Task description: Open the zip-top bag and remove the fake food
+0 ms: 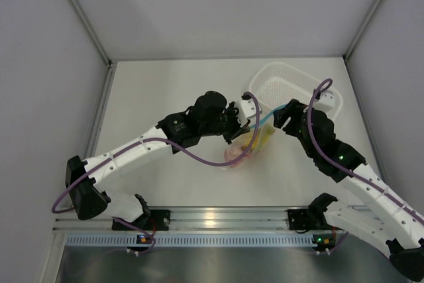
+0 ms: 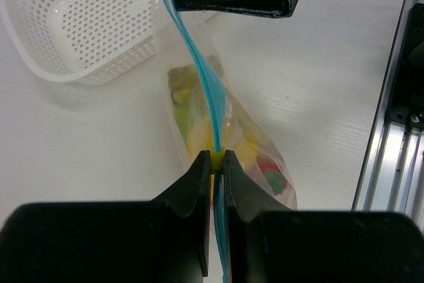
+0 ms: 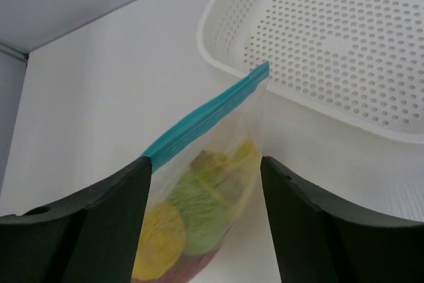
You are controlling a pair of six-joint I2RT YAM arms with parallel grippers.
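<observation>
The clear zip-top bag (image 1: pixel 246 142) hangs between my two grippers, just above the table, with its light blue zip strip (image 2: pixel 199 71) stretched from one to the other. My left gripper (image 2: pixel 217 158) is shut on the strip at a small yellow slider; in the top view it (image 1: pixel 252 124) sits at the bag's left end. My right gripper (image 3: pixel 205 162) is open, with its fingers on either side of the bag's other end (image 1: pixel 281 116). The fake food (image 3: pixel 199 207) is inside the bag: a yellow round fruit (image 3: pixel 159 236), a green piece, and red and green bits (image 2: pixel 270 170).
A white perforated basket (image 1: pixel 331 101) stands at the back right, just beyond the right gripper; it also shows in the left wrist view (image 2: pixel 40 64) and the right wrist view (image 3: pixel 218 57). An aluminium rail (image 1: pixel 218 218) runs along the near edge.
</observation>
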